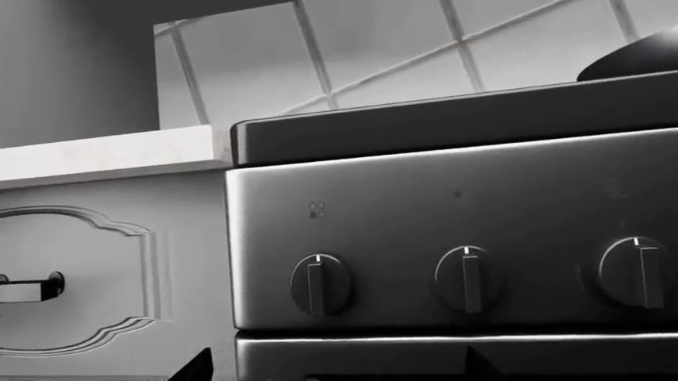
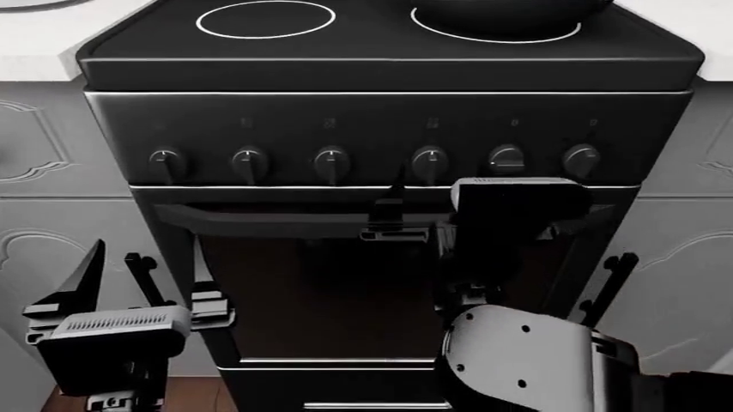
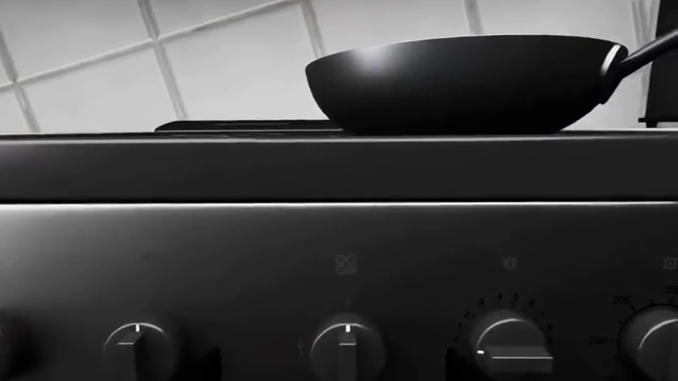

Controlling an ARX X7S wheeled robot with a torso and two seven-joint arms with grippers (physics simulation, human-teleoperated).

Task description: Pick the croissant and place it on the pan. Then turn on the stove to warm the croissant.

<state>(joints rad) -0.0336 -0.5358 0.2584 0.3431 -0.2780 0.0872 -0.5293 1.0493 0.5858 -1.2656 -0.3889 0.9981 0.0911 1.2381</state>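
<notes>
Right hand [image 2: 390,210] raised to the stove [image 2: 390,120] front just under the fourth knob [image 2: 430,161], its opening impossible to tell, left hand [image 2: 172,283] low beside the oven door, fingers spread wide and empty, pan [image 3: 466,83] on the front right burner, croissant out of sight

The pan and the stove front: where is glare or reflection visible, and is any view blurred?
Right wrist view: a soft highlight on the pan wall, image sharp. Left wrist view: a bright sheen across the stove panel's left part. Head view: the white burner rings are crisp and the knobs sharp; no blur.
</notes>
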